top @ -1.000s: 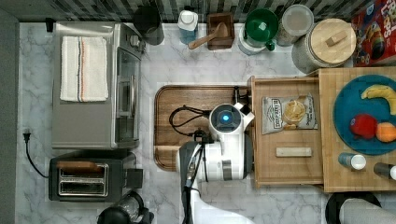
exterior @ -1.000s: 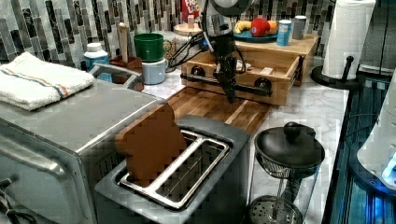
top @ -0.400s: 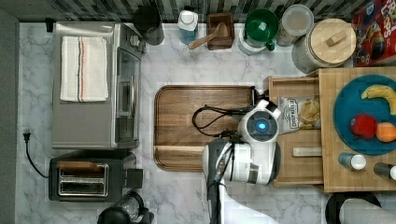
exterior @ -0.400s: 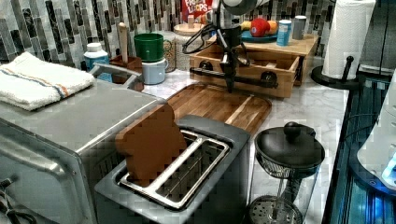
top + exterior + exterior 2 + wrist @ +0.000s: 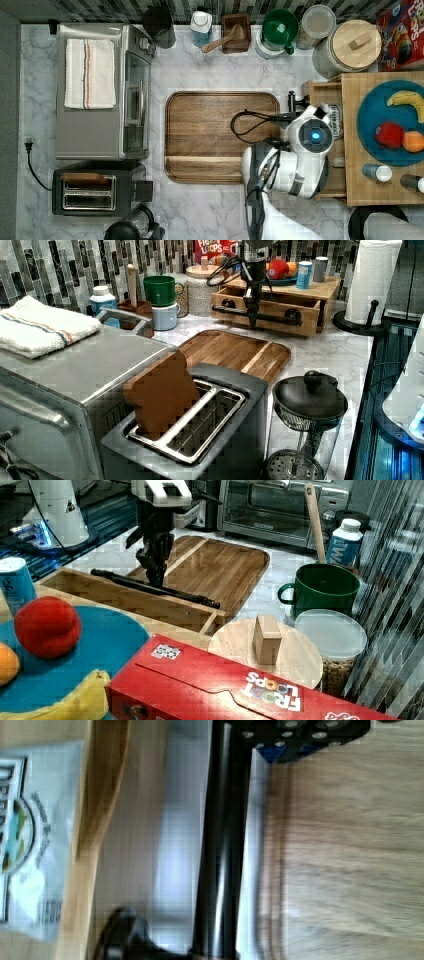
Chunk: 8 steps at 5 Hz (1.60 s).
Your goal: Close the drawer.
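From the top view, the arm's white wrist covers most of the drawer (image 5: 320, 92); a sliver of a printed packet (image 5: 336, 120) peeks out at its three o'clock. The gripper (image 5: 251, 315) is too small in the left view to read its fingers. The cereal box (image 5: 210, 690) runs off the right view's bottom edge. The wrist view's handle bar (image 5: 222, 845) is smeared.

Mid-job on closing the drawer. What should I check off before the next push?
1. End effector at the handle: ok, it sits on the black bar.
2. Drawer shut: not ok, it juts out from under the wood top.
3. Contents below the rim: ok, the packet lies flat inside.
4. Dark tray clear of the drawer front: ok, marble shows between them.
5. Cable clear of the handle: cannot tell.
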### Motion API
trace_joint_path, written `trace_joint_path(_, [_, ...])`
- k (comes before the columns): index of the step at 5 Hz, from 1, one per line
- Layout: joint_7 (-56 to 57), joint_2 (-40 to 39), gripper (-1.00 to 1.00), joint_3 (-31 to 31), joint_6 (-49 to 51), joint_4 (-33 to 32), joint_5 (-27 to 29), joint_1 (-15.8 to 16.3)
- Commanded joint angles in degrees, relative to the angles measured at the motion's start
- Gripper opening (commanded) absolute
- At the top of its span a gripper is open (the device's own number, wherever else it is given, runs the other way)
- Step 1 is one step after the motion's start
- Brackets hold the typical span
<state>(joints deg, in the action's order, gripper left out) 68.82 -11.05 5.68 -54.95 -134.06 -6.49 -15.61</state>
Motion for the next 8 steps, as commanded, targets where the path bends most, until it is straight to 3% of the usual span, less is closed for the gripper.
trace_joint_path(1, [15.8,-8.1,-1.0,5.1,-6.6,16.7,6.6,-9.9])
trace_joint_path(3, [12.3,-4.9,-1.0,8.8,-4.7,17.7,-2.6,-9.3])
trace_joint_path(4, [12.2,-5.5,-1.0,8.1,-3.4,19.6,-4.2,-10.1])
trace_joint_path(5, [9.5,-3.5,-1.0,8.2,-3.9,16.8,-4.8,-8.8])
trace_joint_path(8, [9.4,-3.5,-1.0,8.1,-3.9,16.8,-4.8,-8.9])
